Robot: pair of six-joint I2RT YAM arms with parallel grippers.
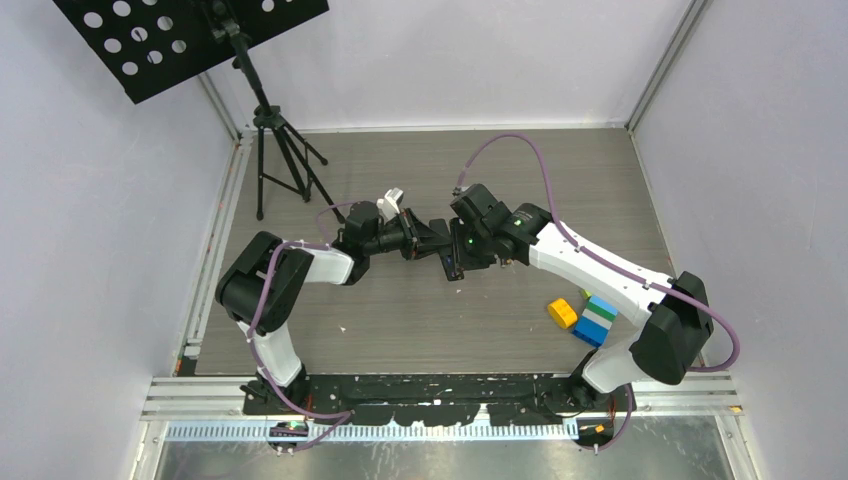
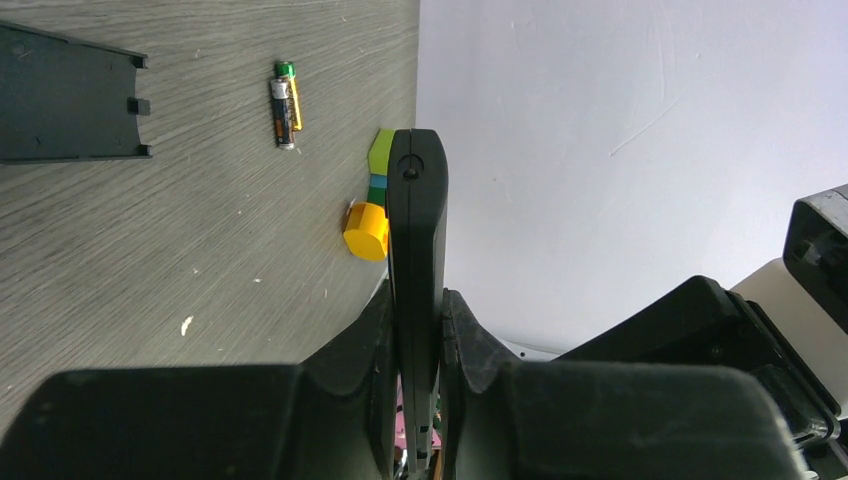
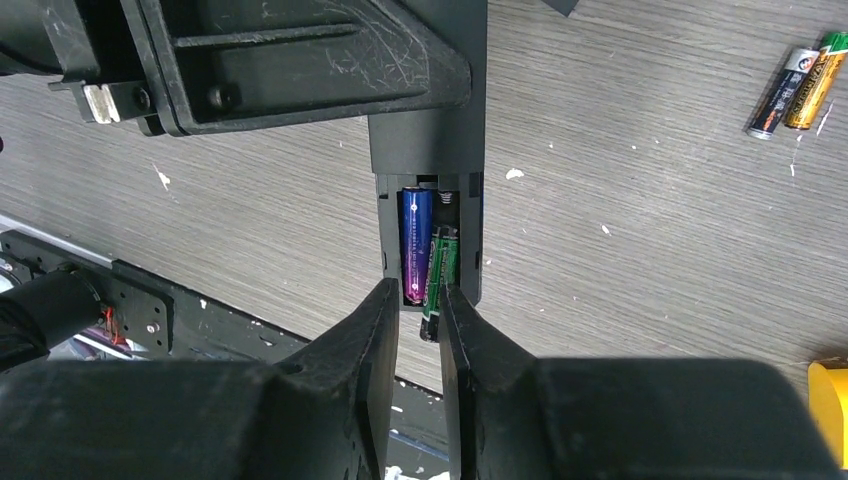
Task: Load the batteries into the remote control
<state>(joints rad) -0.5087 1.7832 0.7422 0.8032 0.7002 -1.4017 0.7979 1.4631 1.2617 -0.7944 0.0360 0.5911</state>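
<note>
From above, both arms meet over the middle of the tabletop [image 1: 420, 320], and the remote control [image 1: 448, 262] is a dark shape between their wrists; the coloured toy blocks [image 1: 590, 318] sit well off to the remote's right, near the right arm's base. In the left wrist view, the left hand [image 2: 415, 300] is clamped tight on the remote's edges and holds it up edge-on; beyond the remote, two spare batteries [image 2: 285, 104] and the detached battery cover [image 2: 70, 95] lie on the wood. The right wrist view looks into the remote's open compartment. The purple-blue battery [image 3: 416, 240] lies seated in one slot. The dark green battery [image 3: 440, 280] sits tilted in the slot beside it, its near end riding over the compartment's end wall. The right hand [image 3: 418, 310] has its fingers a little apart around that raised end; I cannot tell whether they pinch it or only touch it. The risk is that tilt. Let go now, the green cell could slide out and drop to the tabletop. Pushed in askew, it could jam against the wall or twist the remote in the left hand's narrow hold.
</note>
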